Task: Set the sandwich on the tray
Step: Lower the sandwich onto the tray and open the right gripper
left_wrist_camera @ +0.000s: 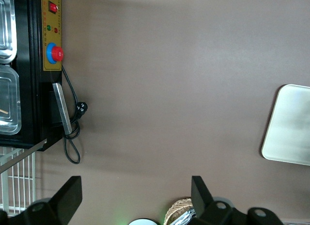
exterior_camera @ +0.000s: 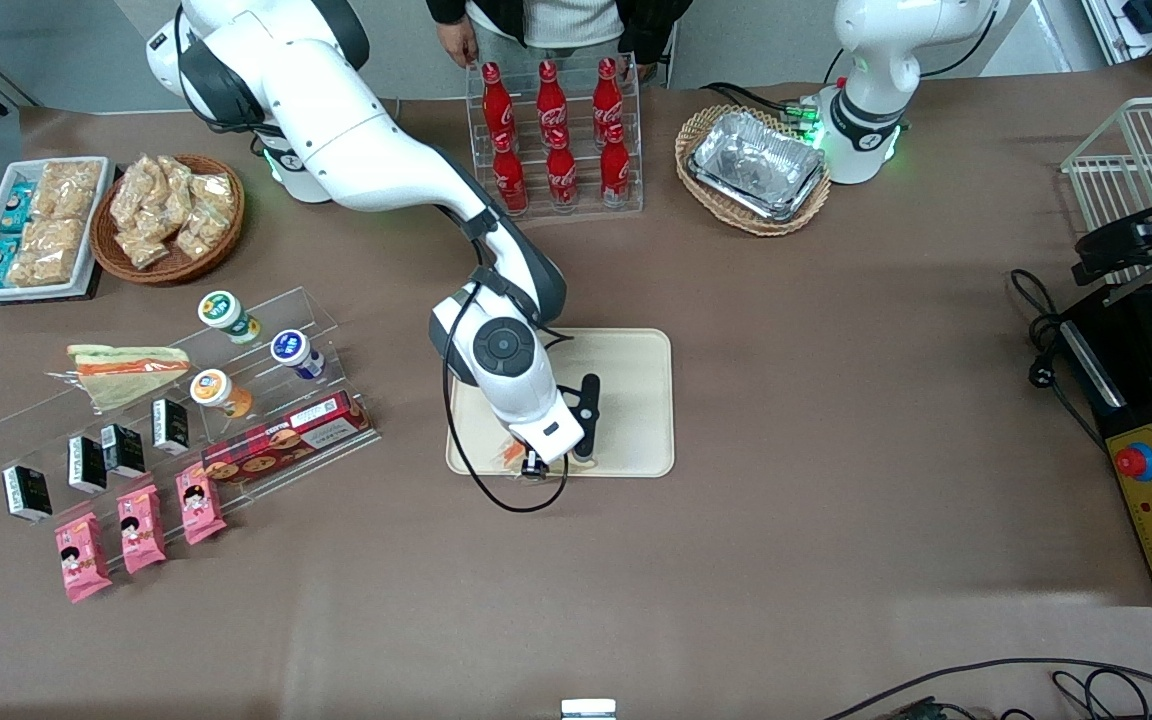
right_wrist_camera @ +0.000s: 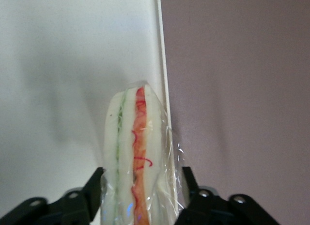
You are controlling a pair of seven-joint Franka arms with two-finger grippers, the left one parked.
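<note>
The sandwich (right_wrist_camera: 137,137), a wedge in clear wrap with pale bread and an orange-red filling band, stands on edge between my right gripper's (right_wrist_camera: 143,179) two black fingers, which are opening to let go of it. In the front view the gripper (exterior_camera: 528,462) is low over the beige tray (exterior_camera: 636,400), at the tray's edge nearest the front camera, near its middle. A bit of orange sandwich (exterior_camera: 510,455) shows under the wrist. The sandwich sits just inside the tray's rim (right_wrist_camera: 161,65). I cannot tell whether it touches the tray floor. The tray also shows in the left wrist view (left_wrist_camera: 290,123).
A flatter wrapped wedge (exterior_camera: 126,370) lies on the clear tiered shelf (exterior_camera: 266,400) with cups, small cartons and snack packs. A cola bottle rack (exterior_camera: 554,135), a basket of foil trays (exterior_camera: 756,165), a snack basket (exterior_camera: 168,215) and a white bin (exterior_camera: 36,225) stand farther back.
</note>
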